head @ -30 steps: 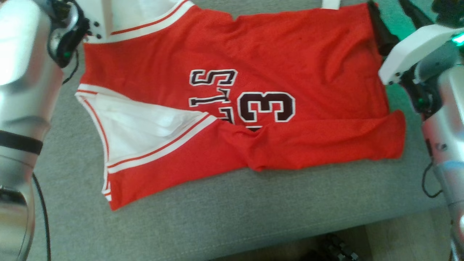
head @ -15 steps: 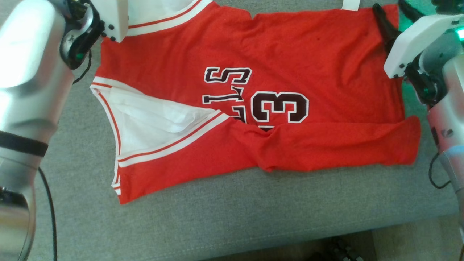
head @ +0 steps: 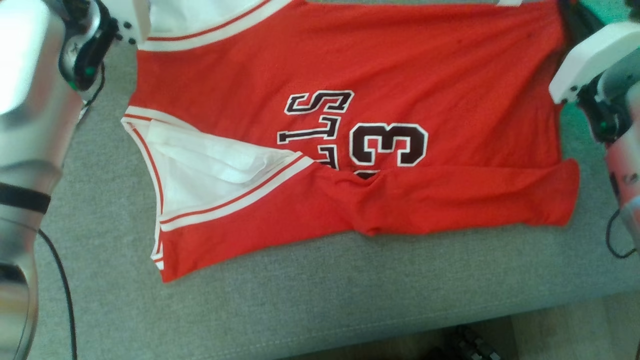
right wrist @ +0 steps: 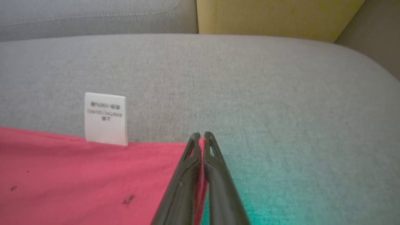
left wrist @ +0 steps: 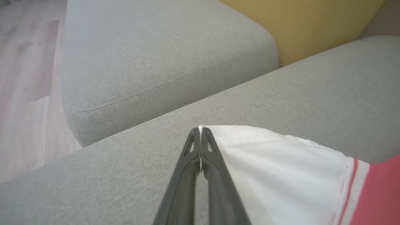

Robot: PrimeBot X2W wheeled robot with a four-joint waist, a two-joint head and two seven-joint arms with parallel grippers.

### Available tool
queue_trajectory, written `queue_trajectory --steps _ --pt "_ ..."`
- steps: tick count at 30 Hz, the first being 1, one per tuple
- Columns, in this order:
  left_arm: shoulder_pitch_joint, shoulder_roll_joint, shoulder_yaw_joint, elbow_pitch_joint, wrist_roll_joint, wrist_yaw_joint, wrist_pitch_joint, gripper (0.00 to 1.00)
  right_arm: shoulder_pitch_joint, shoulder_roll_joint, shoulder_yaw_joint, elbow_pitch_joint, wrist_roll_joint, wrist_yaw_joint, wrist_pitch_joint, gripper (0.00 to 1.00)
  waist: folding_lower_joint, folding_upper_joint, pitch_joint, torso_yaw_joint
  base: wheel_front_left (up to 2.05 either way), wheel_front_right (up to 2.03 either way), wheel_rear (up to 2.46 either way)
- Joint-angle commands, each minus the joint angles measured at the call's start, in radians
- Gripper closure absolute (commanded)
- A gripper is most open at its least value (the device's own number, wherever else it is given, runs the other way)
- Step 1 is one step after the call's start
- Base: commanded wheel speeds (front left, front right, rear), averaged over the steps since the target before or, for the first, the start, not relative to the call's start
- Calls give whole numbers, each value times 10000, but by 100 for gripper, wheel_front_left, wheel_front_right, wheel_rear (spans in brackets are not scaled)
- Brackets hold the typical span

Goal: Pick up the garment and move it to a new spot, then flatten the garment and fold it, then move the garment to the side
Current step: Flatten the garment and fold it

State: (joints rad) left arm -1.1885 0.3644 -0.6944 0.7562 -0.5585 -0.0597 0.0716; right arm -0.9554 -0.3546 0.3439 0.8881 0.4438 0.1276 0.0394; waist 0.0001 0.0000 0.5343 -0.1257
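From the head view, the jersey (head: pixel 350 125) lies spread across the grey sofa (head: pixel 310 300), red side up. Its dark letters and a big 3 sit near the middle. Its near edge is folded over in a long red band, and on the left a white lining shows inside a striped opening. My left forearm (head: pixel 30 100) rises along the left edge, silver and steep, with its wrist bent in over the far-left corner of the jersey. My right forearm (head: pixel 622 165) stands along the right edge, and its white wrist housing sits just beside the far-right corner of the cloth. Both arms reach forward to the jersey's far edge, well apart from each other.

In the left wrist view, my left gripper (left wrist: pixel 200 132) points out low over the seat, fingers pressed together. A thin white edge of the jersey is pinched between them. The white cloth runs off to the right, down to a striped band and the red. Beyond lie another grey cushion (left wrist: pixel 156 62), a yellow panel (left wrist: pixel 312 25) and wooden floor (left wrist: pixel 25 62).

In the right wrist view, my right gripper (right wrist: pixel 201 137) is closed too, nipping the corner of the red hem. A sliver of red shows between the fingers. A white label (right wrist: pixel 105 118) sticks out from the hem to the left, flat on the sofa.
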Motion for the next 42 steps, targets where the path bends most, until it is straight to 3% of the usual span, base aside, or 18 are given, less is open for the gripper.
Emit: queue_trajectory --steps 1,6,14,21,26,33,42 --pt "-716 366 427 -200 -17 127 -140 100 -264 -114 -71 -193 -96 31 -260 100 -1 0 2 8 0 0 0" --pt "-790 199 511 57 -33 299 -660 100 -545 110 -280 243 -281 31 -1278 100 -1 0 -72 14 0 0 0" --pt "-477 87 442 379 -218 9 -1136 100 -410 319 159 550 56 31 -1972 100 -1 0 -461 26 0 0 0" --pt "296 283 280 -152 -471 -300 -1265 100 292 1 613 183 877 31 -2303 100 -1 0 -1177 74 0 0 0" --pt "1383 1045 -89 -1245 -529 -434 -847 100 1083 -372 1159 -347 1490 31 -1793 100 -1 0 -1821 64 0 0 0" --pt "3151 2233 135 -3510 -1055 183 -159 100 2088 -982 1419 -1304 2108 31 -1063 100 -1 0 -2660 154 0 0 0" --pt "5079 3206 -46 -5938 -1561 939 1035 100 3180 -1515 1486 -2236 2409 31 266 100 -1 0 -3335 322 0 0 0"
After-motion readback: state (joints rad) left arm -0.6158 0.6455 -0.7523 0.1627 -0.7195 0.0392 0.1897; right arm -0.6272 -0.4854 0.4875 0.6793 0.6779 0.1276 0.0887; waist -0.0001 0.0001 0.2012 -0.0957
